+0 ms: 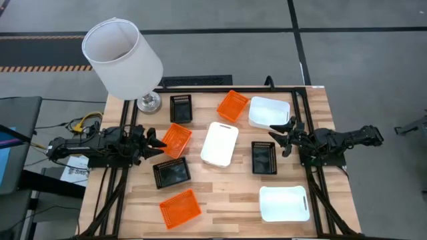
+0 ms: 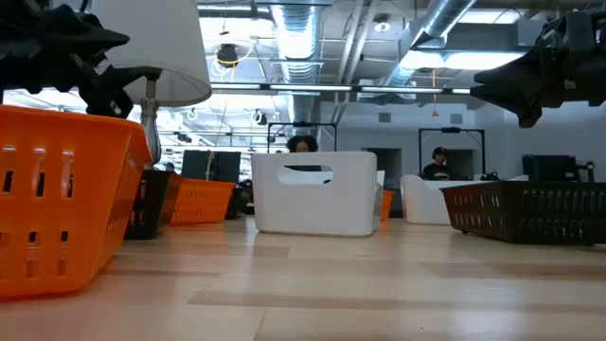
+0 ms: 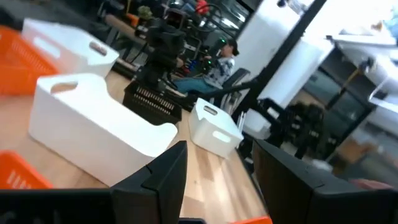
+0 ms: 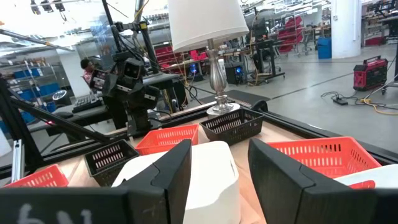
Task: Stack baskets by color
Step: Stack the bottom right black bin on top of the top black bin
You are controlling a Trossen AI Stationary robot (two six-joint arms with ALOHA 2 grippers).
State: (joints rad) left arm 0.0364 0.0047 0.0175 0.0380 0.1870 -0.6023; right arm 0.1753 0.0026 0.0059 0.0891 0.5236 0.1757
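Nine baskets loose, no stack begun

Nine baskets lie singly on the table (image 1: 313,107); none sits inside another, so I judge sorting has not started. Taking the table's centre as the dial: orange baskets lie at nine (image 1: 176,139), twelve (image 1: 233,105) and seven (image 1: 180,207); black baskets at eleven (image 1: 181,109), eight (image 1: 171,173) and three (image 1: 264,157); white baskets at the centre (image 1: 219,143), one (image 1: 269,112) and five (image 1: 284,203); a lamp (image 1: 123,57) stands at ten. The left gripper (image 1: 155,140) hovers part open and empty just beside the nine o'clock orange basket; the right gripper (image 1: 283,129) hangs released, grasping nothing, between the one o'clock white basket and the three o'clock black one. The likely next move is a first pickup: the left jaws, already parted, closing over that orange basket's rim.
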